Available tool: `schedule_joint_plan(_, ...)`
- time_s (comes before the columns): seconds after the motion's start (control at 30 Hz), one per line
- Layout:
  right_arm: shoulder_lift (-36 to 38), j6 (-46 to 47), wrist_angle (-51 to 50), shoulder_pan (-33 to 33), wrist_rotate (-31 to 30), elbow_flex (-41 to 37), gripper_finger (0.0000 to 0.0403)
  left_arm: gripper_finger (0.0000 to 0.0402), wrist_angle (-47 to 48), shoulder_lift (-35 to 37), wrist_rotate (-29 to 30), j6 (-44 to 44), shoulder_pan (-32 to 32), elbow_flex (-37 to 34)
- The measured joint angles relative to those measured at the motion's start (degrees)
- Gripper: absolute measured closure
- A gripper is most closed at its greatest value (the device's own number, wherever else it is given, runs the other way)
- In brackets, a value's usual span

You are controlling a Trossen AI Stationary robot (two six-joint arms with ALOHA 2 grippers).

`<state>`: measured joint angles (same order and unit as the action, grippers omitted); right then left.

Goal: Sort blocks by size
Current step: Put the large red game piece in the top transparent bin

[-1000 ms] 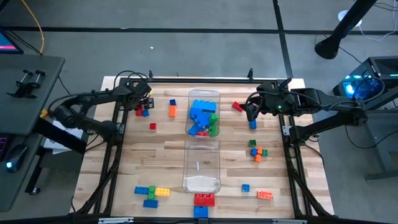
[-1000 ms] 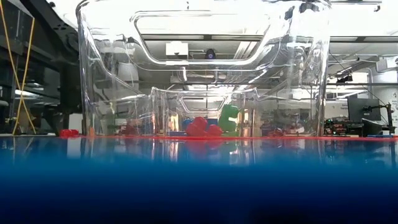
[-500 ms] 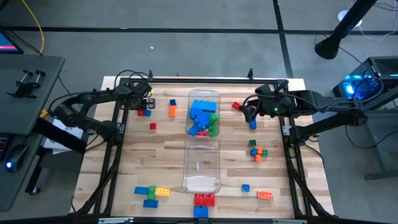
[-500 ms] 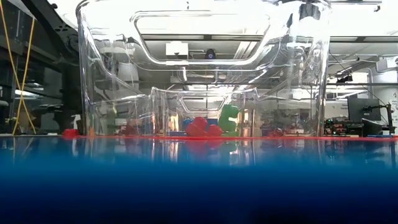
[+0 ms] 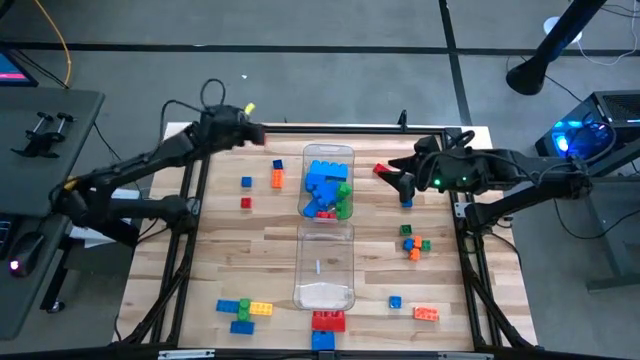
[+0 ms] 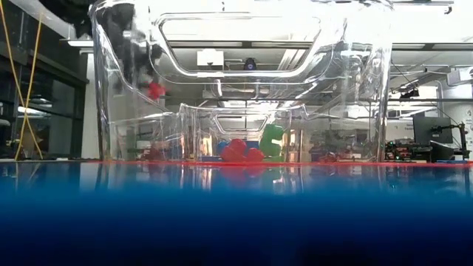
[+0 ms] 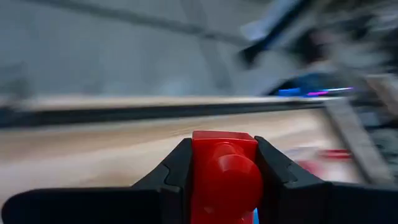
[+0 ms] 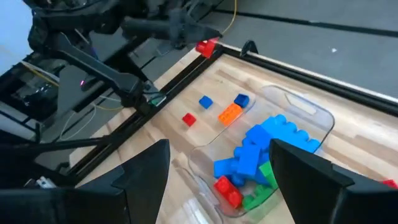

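My left gripper (image 5: 256,133) hangs above the table's far left corner, shut on a small red block (image 7: 221,177), which also shows in the right wrist view (image 8: 205,46) and through the bin wall in the low view (image 6: 155,90). My right gripper (image 5: 400,183) stands open at the far right, beside a red block (image 5: 380,170) and a blue block (image 5: 406,200), with nothing between its fingers. A clear far bin (image 5: 345,152) holds blue, red and green blocks. On the wood to its left lie two blue blocks (image 8: 205,101), an orange one (image 5: 277,180) and a red one (image 5: 246,203). My left gripper pinches the red block between its two fingers (image 7: 177,171), one on each of two opposite sides (image 7: 198,165). The fingers reach about level toward the table's right. The block is lifted clear of the table, its rounded stud facing back toward the gripper.
A second clear bin (image 5: 300,297) stands nearer, in line with the first. Loose blocks lie right of it (image 5: 413,243), at the near right (image 5: 425,313), near left (image 5: 245,308) and by the front edge (image 5: 328,320). A black rail (image 5: 330,127) runs along the far edge.
My left gripper has shut on the red block at the table's far left, lifted it clear of the wood and carried it up and toward the far edge and the right. The blue block that lay beside it has stayed on the table.
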<state>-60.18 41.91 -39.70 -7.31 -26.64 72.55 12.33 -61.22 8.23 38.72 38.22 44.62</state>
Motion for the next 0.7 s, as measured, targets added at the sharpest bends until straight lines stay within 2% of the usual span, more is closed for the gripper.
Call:
schedule_joint_plan(0.13, 0.0, -0.02, 0.11, -0.31, -2.43, 0.0, 0.0132, 0.032, -8.81, -3.35, 4.98, 2.48, -13.45, 0.09)
schedule_joint_plan(0.3, 0.0, 0.01, 0.12, -0.3, -2.81, 0.0, 0.0132, 0.032, -20.27, -14.26, 10.1, 3.12, -27.16, 0.38)
schedule_joint_plan(0.43, 0.0, 0.02, 0.13, -0.2, -2.83, 0.0, 0.0132, 0.032, -21.54, -23.19, 10.52, 2.94, -29.41, 5.64)
schedule_joint_plan(0.53, 0.0, 0.02, 0.13, -0.2, -2.83, 0.0, 0.0132, 0.0314, -19.03, -28.77, 6.41, -0.83, -28.85, 10.96)
schedule_joint_plan(0.7, 0.0, 0.02, 0.13, -0.2, -2.83, 0.0, 0.0132, 0.0223, -9.64, -34.96, 3.05, -10.16, -28.04, 21.34)
